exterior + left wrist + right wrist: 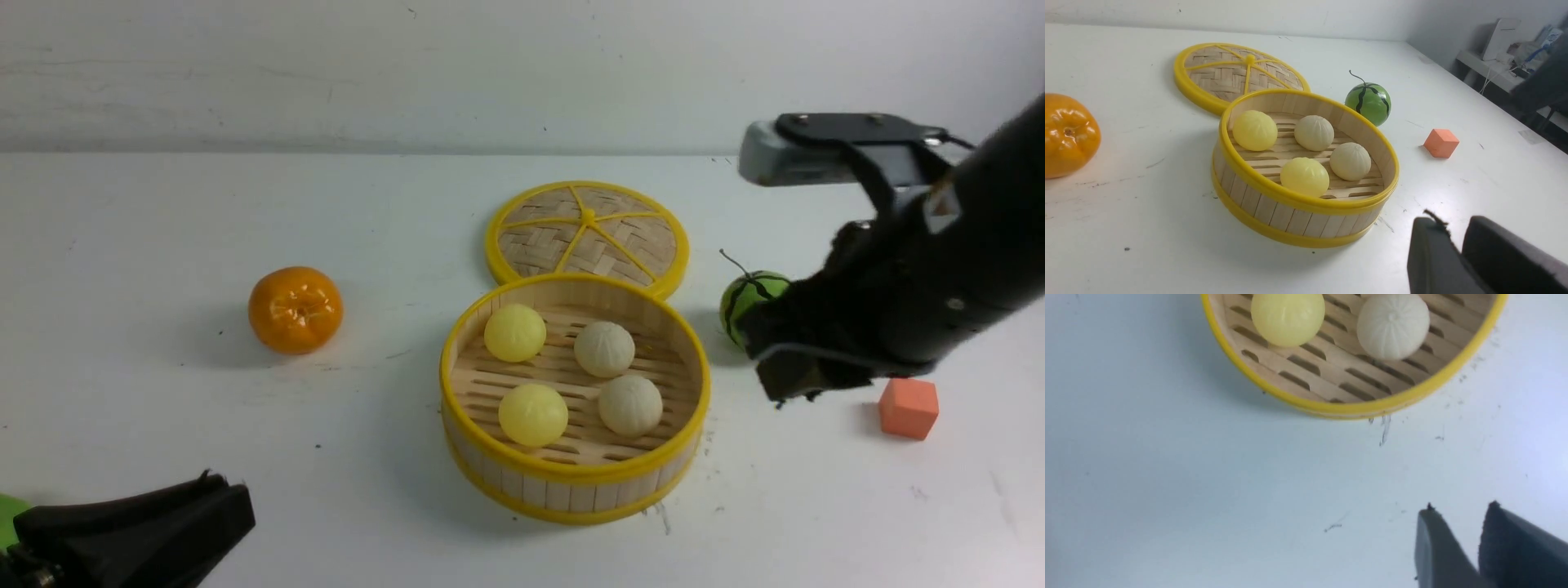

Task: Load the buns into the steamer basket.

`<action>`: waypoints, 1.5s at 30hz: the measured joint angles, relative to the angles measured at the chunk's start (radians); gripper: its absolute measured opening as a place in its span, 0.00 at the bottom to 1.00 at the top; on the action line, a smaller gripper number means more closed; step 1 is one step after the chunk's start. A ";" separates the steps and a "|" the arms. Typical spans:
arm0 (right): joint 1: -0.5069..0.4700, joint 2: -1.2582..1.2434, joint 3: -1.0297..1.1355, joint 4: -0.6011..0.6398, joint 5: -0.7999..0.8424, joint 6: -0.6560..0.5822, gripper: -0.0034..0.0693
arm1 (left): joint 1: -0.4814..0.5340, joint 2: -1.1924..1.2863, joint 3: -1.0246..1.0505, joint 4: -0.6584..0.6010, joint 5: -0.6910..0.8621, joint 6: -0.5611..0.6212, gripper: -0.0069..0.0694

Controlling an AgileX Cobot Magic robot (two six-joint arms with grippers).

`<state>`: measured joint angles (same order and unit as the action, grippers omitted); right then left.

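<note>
The steamer basket [571,482] stands mid-table with two pale yellow buns [515,332] [533,414] and two cream pleated buns [604,349] [630,404] on its slatted floor. My right gripper [767,359] hangs above the table just right of the basket; in the right wrist view its fingers [1461,508] stand slightly apart with nothing between them, near the basket's rim [1331,408]. My left gripper [229,498] is raised at the near left corner. Its fingers [1453,228] show a narrow gap, empty, short of the basket [1290,224].
A glossy orange tangerine [295,309] lies left of the basket. The flat woven lid [588,233] lies behind it, touching its rim. A green striped watermelon ball [747,294] sits partly behind my right gripper, and a small orange cube [909,407] is at the right.
</note>
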<state>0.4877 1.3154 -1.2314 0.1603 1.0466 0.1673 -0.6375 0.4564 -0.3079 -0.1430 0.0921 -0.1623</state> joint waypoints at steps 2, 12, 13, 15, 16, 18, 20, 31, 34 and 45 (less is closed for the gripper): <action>0.006 -0.117 0.065 -0.013 -0.001 0.041 0.10 | 0.000 0.000 0.000 0.000 0.000 0.000 0.25; 0.010 -0.446 0.277 -0.021 0.000 0.088 0.02 | 0.000 0.000 0.000 0.000 0.000 0.000 0.26; 0.010 -0.464 0.281 -0.024 0.009 0.088 0.02 | 0.000 0.000 0.000 0.000 0.000 0.000 0.26; 0.010 -0.493 0.284 -0.024 0.029 0.088 0.03 | 0.000 0.000 0.000 0.000 0.000 0.000 0.26; 0.010 -0.501 0.284 -0.024 0.036 0.088 0.03 | 0.000 0.000 0.000 0.000 0.000 0.000 0.27; 0.010 -0.520 0.284 -0.024 0.052 0.088 0.03 | 0.000 0.000 0.000 0.000 0.000 0.000 0.27; 0.010 -0.545 0.285 -0.041 0.071 0.088 0.03 | 0.000 0.000 0.000 0.000 0.000 0.000 0.27; -0.280 -0.917 0.780 -0.014 -0.481 -0.152 0.03 | 0.000 0.000 0.000 0.000 0.000 0.000 0.28; -0.370 -1.096 1.007 -0.005 -0.647 -0.167 0.03 | 0.000 0.000 0.000 0.000 0.000 0.000 0.28; -0.438 -1.326 1.251 -0.017 -0.657 -0.167 0.03 | 0.000 0.005 0.000 0.000 0.001 0.000 0.29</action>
<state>0.0497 -0.0108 0.0192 0.1432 0.3899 0.0000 -0.6375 0.4611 -0.3079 -0.1430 0.0927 -0.1623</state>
